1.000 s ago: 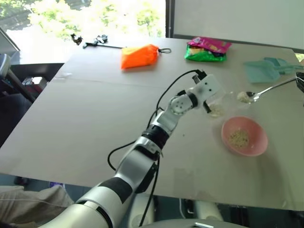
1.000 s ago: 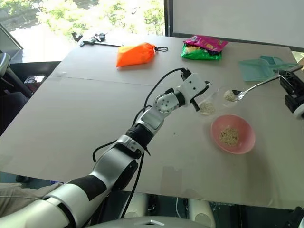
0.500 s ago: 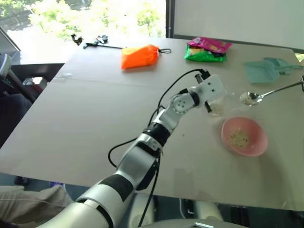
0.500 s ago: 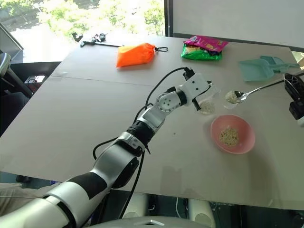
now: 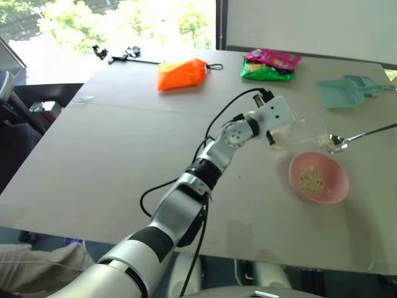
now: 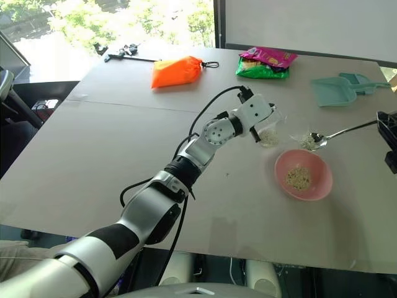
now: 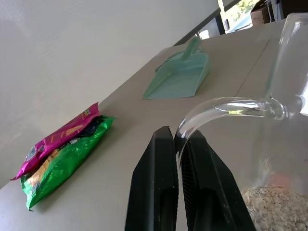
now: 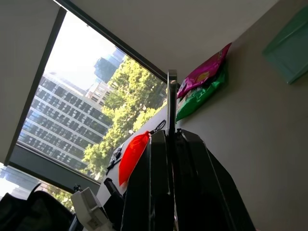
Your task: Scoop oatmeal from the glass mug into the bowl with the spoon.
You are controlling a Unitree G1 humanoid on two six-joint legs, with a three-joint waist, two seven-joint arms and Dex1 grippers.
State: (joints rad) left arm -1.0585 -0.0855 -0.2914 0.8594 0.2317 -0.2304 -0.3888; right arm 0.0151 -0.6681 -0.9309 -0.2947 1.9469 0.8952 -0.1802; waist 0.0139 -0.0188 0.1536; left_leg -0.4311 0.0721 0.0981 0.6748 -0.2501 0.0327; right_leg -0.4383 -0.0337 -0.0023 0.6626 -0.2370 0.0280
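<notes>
Currently my right gripper [image 8: 167, 144] is clamping the spoon [image 6: 340, 131] by the end of its long handle, both fingers pressed against the thin metal. Over the last second the spoon head has been travelling from a spot near the glass mug [image 6: 270, 131] toward me and lower, and it is now hovering just past the far rim of the bowl [image 6: 303, 174], carrying a small load of oatmeal [image 6: 307, 142]. The head is not yet over the bowl's middle, so in my judgement the carry is almost finished and the tip-out is the next step; tilting too early would be dropping flakes on the table [image 6: 93, 143].

My left gripper [image 7: 178, 159] is pinching the mug's clear handle between its two closed fingers and is holding the mug in place, as it was a second ago. Flakes are lying in the bottom of the mug, so more scoops are available. A small heap is already sitting in the pink bowl, which stands nearer to me than the mug.

Farther out, the teal dustpan [image 6: 338, 89], the snack packets [image 6: 265, 63] and the orange pouch [image 6: 175, 70] are lying well apart from the work area.
</notes>
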